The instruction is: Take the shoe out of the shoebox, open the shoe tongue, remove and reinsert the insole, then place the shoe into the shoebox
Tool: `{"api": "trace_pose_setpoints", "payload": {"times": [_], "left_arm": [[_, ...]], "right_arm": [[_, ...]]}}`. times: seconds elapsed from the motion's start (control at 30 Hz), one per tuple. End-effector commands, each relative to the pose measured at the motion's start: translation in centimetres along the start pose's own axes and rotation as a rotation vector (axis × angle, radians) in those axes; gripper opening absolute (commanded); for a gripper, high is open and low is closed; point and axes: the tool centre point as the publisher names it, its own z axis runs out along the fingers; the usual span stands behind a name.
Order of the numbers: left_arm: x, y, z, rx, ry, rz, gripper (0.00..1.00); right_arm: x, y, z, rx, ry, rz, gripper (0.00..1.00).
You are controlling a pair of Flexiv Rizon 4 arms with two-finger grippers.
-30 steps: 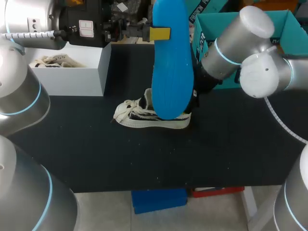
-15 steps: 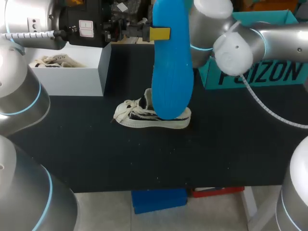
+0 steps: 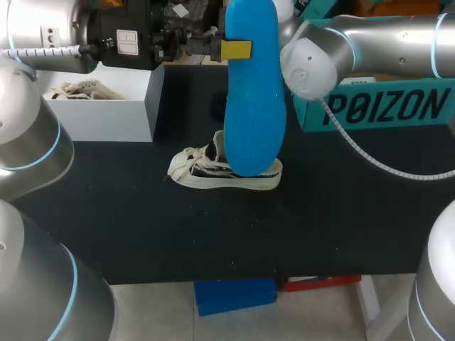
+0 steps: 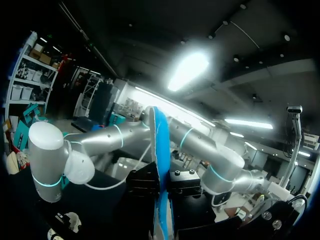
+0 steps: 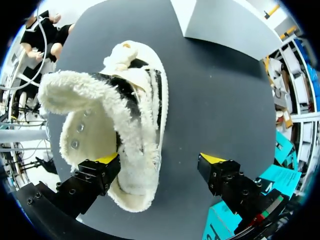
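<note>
Left gripper (image 3: 236,50) is clamped on the insole (image 3: 254,106), which stands upright over the shoe (image 3: 220,174). Right gripper (image 5: 160,160) sits right above the shoe, fingers (image 5: 95,176) wide apart, one against the fleecy lining.

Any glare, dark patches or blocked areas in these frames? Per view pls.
Head view: even light, no glare; the held-up insole blocks much of the shoe. Left wrist view: mostly dark, with strong glare from an overhead lamp above the insole. Right wrist view: evenly lit, the shoe's pale lining bright but readable, only a faint shadow on the table.
</note>
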Motion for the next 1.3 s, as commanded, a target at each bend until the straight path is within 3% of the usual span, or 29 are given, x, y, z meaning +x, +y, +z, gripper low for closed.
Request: {"api": "trace_pose_setpoints", "payload": {"times": [0.03, 0.2, 0.27, 0.3, 0.37, 0.4, 0.43, 1.2, 1.3], "left_arm": [[0.0, 0.0, 0.2, 0.0, -0.004, -0.001, 0.0], [0.0, 0.0, 0.2, 0.0, -0.004, -0.001, 0.0], [0.0, 0.0, 0.2, 0.0, -0.004, -0.001, 0.0], [0.0, 0.0, 0.2, 0.0, -0.004, -0.001, 0.0], [0.0, 0.0, 0.2, 0.0, -0.004, -0.001, 0.0], [0.0, 0.0, 0.2, 0.0, -0.004, -0.001, 0.0], [0.0, 0.0, 0.2, 0.0, -0.004, -0.001, 0.0], [0.0, 0.0, 0.2, 0.0, -0.004, -0.001, 0.0], [0.0, 0.0, 0.2, 0.0, -0.004, -0.001, 0.0]], "right_arm": [[-0.9, 1.1, 1.2, 0.069, 0.023, -0.002, 1.0], [-0.8, 1.1, 2.1, 0.056, 0.035, 0.005, 1.0], [-0.7, 1.1, 2.3, 0.046, 0.039, 0.012, 0.76], [-0.6, 1.0, 2.4, 0.045, 0.039, 0.013, 0.51], [-0.5, 1.0, 2.5, 0.044, 0.043, 0.017, 0.27], [-0.4, 0.9, 2.6, 0.045, 0.048, 0.023, 0.07], [-0.3, 0.8, 2.7, 0.039, 0.054, 0.023, 0.0], [-0.3, 0.8, 2.7, 0.039, 0.054, 0.023, 0.0], [-0.2, 0.3, 0.6, 0.045, 0.038, 0.113, 0.0]]}}
